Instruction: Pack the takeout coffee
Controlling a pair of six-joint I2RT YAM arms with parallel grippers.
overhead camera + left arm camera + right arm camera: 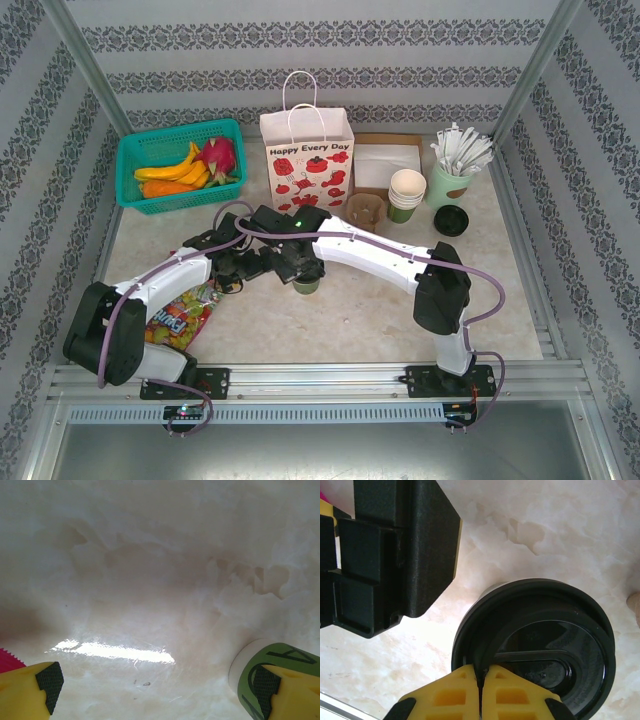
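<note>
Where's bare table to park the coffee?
Bare marble: in front of the takeout coffee, toward the near edge; also the right side, from the black lid forward. Crowded: the back row from basket to paper bag to cups, and near left, where the candy bag lies.

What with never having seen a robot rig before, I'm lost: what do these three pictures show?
Two robot arms stand on a table, filmed from above; the other two pictures come from cameras on their wrists. On the table: a fruit basket, a paper bag, stacked cups, a candy packet and a lidded coffee cup. The right tool is shut, its tips over the cup's black lid, gripping nothing. The left tool is open beside the cup, holding nothing.
</note>
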